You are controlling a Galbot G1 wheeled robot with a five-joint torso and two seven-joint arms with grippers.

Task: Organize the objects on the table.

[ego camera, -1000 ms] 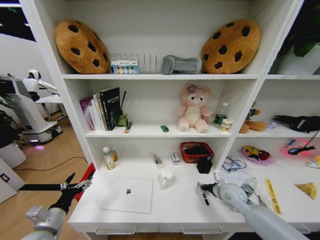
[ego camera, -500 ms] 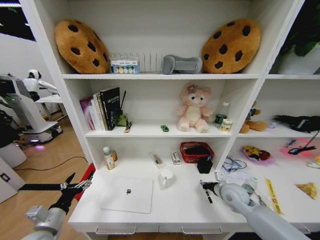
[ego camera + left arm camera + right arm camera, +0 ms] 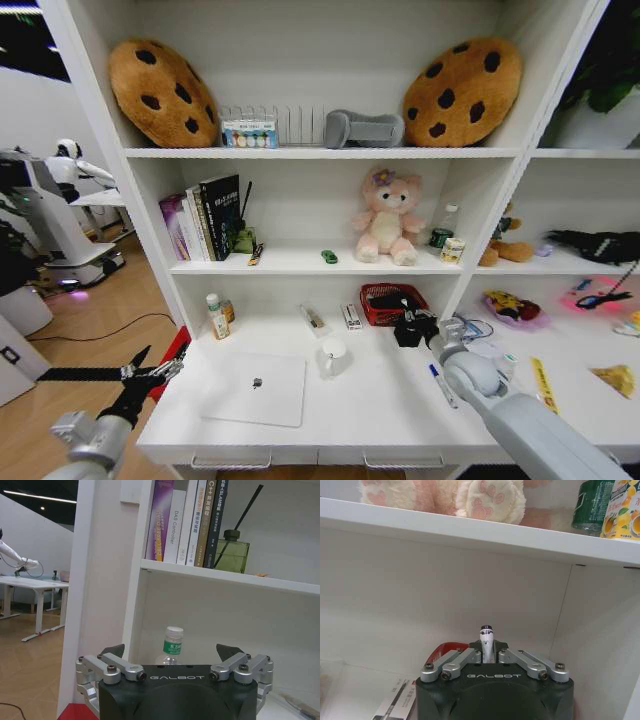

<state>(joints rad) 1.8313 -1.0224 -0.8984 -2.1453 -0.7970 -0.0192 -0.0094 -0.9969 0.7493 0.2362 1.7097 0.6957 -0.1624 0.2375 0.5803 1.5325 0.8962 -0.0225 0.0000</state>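
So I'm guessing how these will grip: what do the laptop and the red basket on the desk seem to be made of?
The laptop looks like matte silver metal, probably aluminium: a flat, even grey lid with a small dark logo, likely smooth. The red basket looks like wire mesh or perforated plastic: its walls show a fine grid; which one I can't tell.

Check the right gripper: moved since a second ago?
Yes. The right gripper, shut on a pen, has gone from the open desk toward the back, now just by the red basket.
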